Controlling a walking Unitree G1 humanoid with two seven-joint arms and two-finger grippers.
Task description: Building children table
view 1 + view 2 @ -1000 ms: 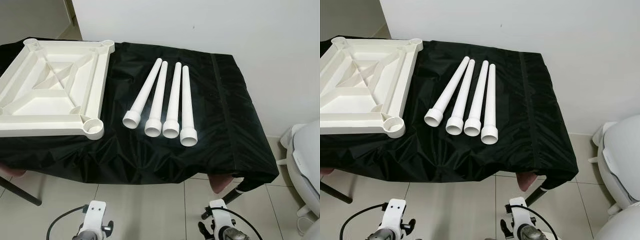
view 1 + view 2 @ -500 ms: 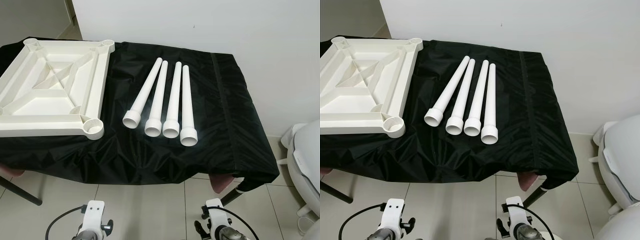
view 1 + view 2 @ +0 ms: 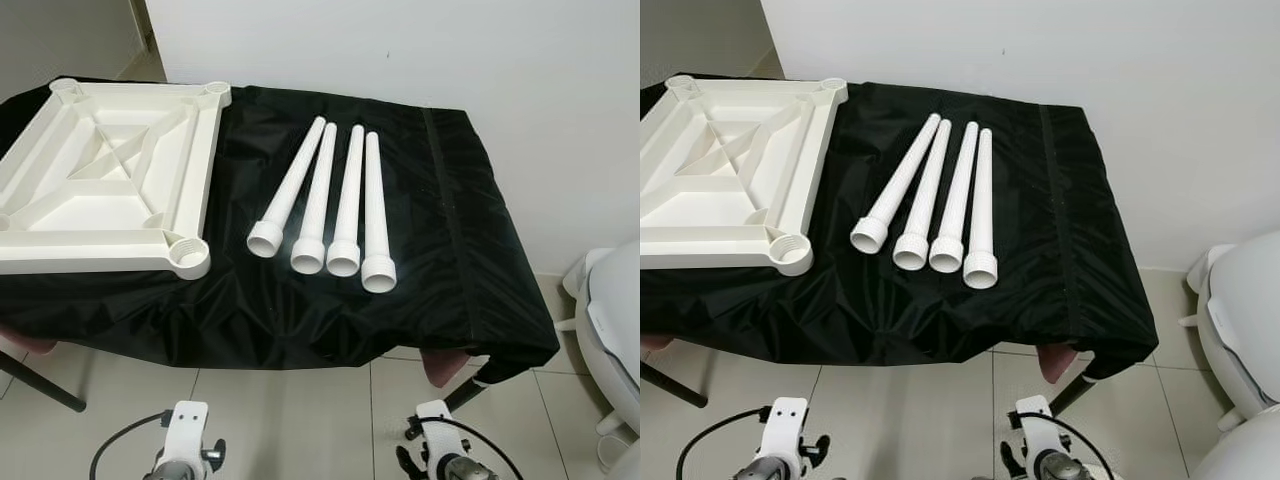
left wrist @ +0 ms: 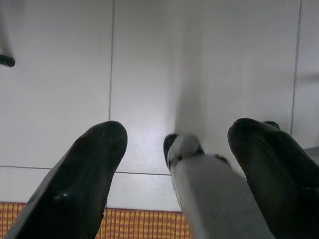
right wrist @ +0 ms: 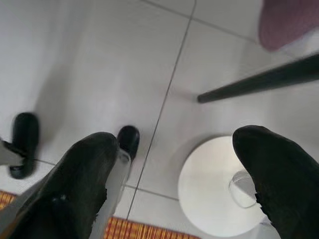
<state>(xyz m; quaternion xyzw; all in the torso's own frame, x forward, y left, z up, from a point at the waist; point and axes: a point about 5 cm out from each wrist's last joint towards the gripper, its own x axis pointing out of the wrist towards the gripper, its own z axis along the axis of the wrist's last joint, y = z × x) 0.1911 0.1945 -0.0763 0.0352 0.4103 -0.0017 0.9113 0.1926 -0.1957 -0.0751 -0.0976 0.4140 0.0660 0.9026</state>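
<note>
Ahead, from the head: tabletop upside down on black cloth, four legs just beside. From the wrists: left gripper and right gripper spread wide, empty, above floor tiles.

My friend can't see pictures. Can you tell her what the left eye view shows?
Four white table legs lie side by side on a black-covered table, beside an upside-down white tabletop. Both robot arms hang low over the tiled floor.
</note>
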